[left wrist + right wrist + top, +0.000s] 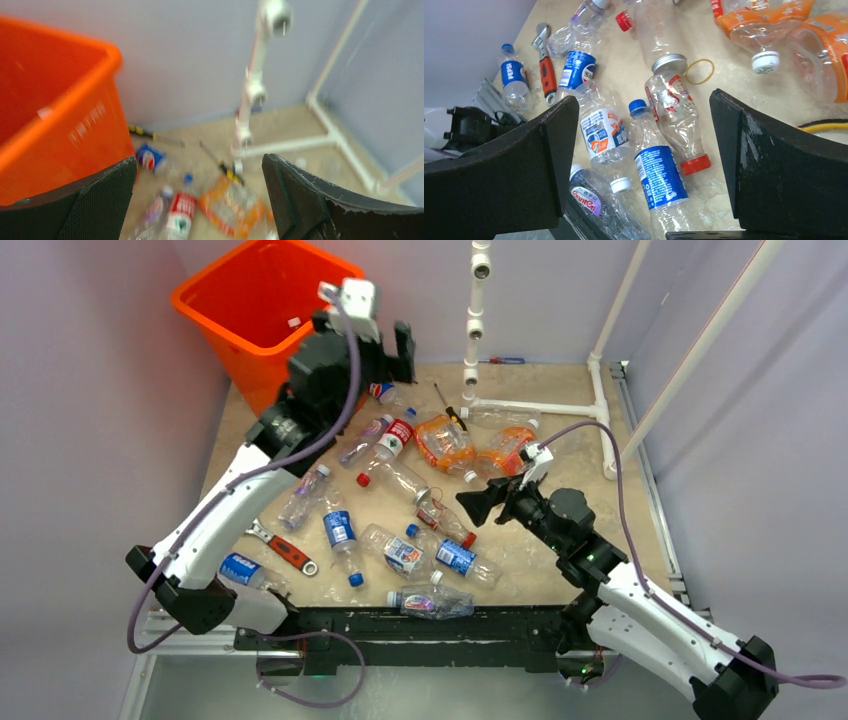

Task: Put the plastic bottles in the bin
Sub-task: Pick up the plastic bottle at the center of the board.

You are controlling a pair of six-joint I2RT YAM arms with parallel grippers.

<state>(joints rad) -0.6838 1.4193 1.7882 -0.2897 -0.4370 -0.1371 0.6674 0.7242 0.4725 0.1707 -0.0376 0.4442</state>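
Overhead, your left gripper (366, 336) hangs released and empty, jaws wide, just beside the right rim of the orange bin (205, 310) at the far left corner of the table (545, 380). Your right gripper (487, 502) hovers low over the middle of the table, jaws likewise spread with nothing between them. Bottles (402, 554) lie scattered across the table, none gripped. In the right wrist view a blue-labelled bottle (661, 177) and a red-capped bottle (676, 117) lie side by side under the open fingers.
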